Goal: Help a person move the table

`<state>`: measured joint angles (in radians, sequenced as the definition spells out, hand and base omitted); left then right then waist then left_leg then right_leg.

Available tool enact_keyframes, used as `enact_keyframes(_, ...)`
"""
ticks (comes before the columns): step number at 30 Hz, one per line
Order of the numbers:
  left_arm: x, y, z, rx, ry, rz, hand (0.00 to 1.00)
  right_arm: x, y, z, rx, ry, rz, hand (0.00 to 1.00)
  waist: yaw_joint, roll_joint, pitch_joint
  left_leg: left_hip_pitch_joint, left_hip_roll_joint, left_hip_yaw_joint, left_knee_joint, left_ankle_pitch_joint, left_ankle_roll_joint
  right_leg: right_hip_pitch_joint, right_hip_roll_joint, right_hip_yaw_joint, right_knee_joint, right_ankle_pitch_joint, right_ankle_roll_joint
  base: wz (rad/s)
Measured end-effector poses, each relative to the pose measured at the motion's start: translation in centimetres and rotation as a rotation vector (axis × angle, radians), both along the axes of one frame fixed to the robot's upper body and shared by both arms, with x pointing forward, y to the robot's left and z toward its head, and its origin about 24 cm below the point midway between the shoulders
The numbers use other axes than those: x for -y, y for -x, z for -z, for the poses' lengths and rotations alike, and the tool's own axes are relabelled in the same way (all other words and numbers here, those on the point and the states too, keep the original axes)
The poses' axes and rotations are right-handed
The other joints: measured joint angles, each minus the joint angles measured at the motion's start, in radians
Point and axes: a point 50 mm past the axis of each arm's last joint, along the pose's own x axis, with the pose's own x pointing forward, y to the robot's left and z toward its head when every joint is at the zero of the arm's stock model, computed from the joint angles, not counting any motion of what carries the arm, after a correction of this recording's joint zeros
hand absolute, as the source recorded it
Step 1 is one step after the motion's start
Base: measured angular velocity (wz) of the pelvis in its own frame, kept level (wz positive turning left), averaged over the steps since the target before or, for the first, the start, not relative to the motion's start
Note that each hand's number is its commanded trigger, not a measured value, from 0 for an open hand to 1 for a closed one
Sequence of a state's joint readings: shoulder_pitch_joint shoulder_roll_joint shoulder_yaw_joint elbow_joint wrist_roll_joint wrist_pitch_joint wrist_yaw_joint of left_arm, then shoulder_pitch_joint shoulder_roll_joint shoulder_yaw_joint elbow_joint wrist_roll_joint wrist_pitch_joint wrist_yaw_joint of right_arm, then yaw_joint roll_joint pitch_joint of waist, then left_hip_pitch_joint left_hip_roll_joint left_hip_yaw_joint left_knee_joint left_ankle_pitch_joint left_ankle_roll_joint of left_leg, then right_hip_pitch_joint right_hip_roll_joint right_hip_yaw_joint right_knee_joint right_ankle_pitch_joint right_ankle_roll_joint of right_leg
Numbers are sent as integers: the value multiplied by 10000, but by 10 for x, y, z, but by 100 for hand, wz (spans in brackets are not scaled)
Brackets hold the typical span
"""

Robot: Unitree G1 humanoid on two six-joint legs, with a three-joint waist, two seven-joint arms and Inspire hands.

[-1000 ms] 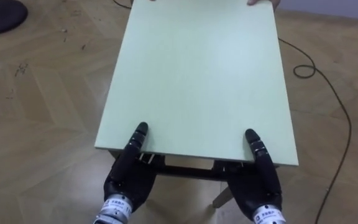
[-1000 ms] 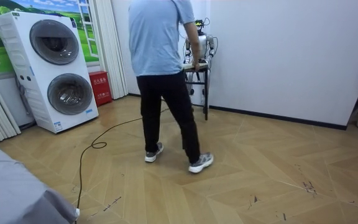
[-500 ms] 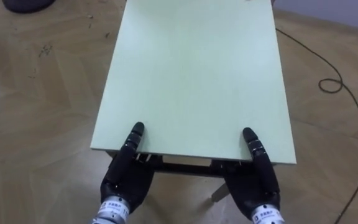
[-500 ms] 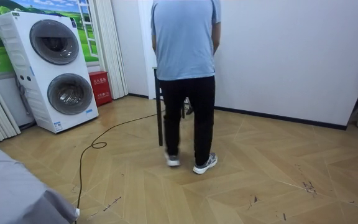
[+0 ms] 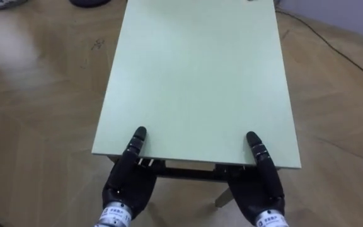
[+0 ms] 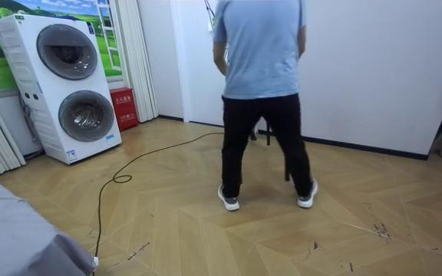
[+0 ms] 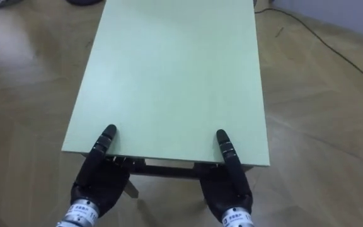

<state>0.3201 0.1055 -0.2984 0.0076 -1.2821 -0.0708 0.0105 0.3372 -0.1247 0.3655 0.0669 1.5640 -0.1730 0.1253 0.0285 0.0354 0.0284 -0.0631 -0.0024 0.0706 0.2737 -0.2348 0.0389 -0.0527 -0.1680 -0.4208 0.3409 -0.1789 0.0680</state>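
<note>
**A:** What sits nearest the camera?

**B:** The two hands. The left robot hand [image 5: 130, 183] and the right robot hand [image 5: 257, 189] are at the near edge of the desk [image 5: 194, 75], one toward each near corner, well apart

**A:** Spread or closed?

**B:** Each pinches the desk top. A thumb lies flat on the pale green surface and the palm sits just below the edge. The other fingers reach under the top, where I cannot see them

**A:** And the desk itself?

**B:** It runs straight away from the robot, and its far end is cut off at the top of the eye views. Under the near edge, between the hands, there is a dark frame [image 5: 188, 169]. A light leg [image 5: 222, 197] slants down just left of the right robot hand

**A:** What lies around it?

**B:** Herringbone wooden floor [image 5: 36, 94] on both sides. A thin dark cable [image 5: 333, 50] crosses the floor at the far right, and a dark round base [image 5: 90, 2] shows at the far left

**A:** And from the room camera?

**B:** A person [image 6: 263, 100] in a light blue shirt and dark trousers stands between the camera and the desk, back turned, feet apart, elbows bent forward. The body hides the person's hands, so I cannot tell their hold. At the room view's left stand two stacked washing machines [image 6: 67, 84] with a red box [image 6: 123, 107] beside them, and a black floor lead [image 6: 140, 161] loops over the boards
</note>
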Motion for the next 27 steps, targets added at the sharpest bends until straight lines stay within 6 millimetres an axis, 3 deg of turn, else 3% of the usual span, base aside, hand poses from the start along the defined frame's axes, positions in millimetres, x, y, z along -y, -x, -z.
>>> enact_keyframes(2,1,0,0,-8,-5,36,100,0,1,1,-38,-28,33,100,-195,-39,21,-202,-368,-562,100,83,141,49,-300,174,294,-218,119,85)
enact_keyframes(5,3,-1,-1,66,-36,161,100,3,1,0,33,-23,206,100,-598,-62,28,-698,-689,-1294,500,150,252,209,-364,700,329,-300,187,119)
enact_keyframes(9,3,-1,-1,95,-93,206,100,5,2,1,56,15,258,100,-517,-227,41,-754,-1036,-2080,535,311,272,817,-212,1299,-480,-342,221,75)
enact_keyframes(11,3,-3,-3,255,-289,184,100,3,2,1,92,-75,279,100,-239,-402,42,-902,-1148,-2455,559,412,175,1074,-42,1711,-1041,-338,219,51)
enact_keyframes(14,3,-5,-5,411,-376,181,100,0,2,0,193,-146,277,100,101,-446,34,-1181,-1129,-2699,702,513,26,1104,114,1655,-1274,-335,220,42)
enact_keyframes(21,3,-5,-6,451,-352,165,100,-2,0,-1,284,-174,249,100,335,-440,35,-1699,-954,-2744,863,664,-197,1222,480,1577,-1578,-337,217,45)
enact_keyframes(24,3,-2,-4,336,-284,58,100,-1,0,-1,293,-117,202,100,379,-455,35,-1811,-942,-2743,864,732,-235,1275,571,1709,-1558,-409,93,48)
enact_keyframes(25,4,-1,-4,289,-232,100,100,-1,0,-1,270,-74,175,100,459,-456,36,-1819,-942,-2748,880,763,-240,1364,597,1574,-1539,-416,79,57)
enact_keyframes(27,5,-1,-4,289,-230,108,100,2,0,-1,232,2,198,100,298,-456,36,-1898,-947,-2767,939,819,-235,1437,658,1095,-1426,-446,26,78)
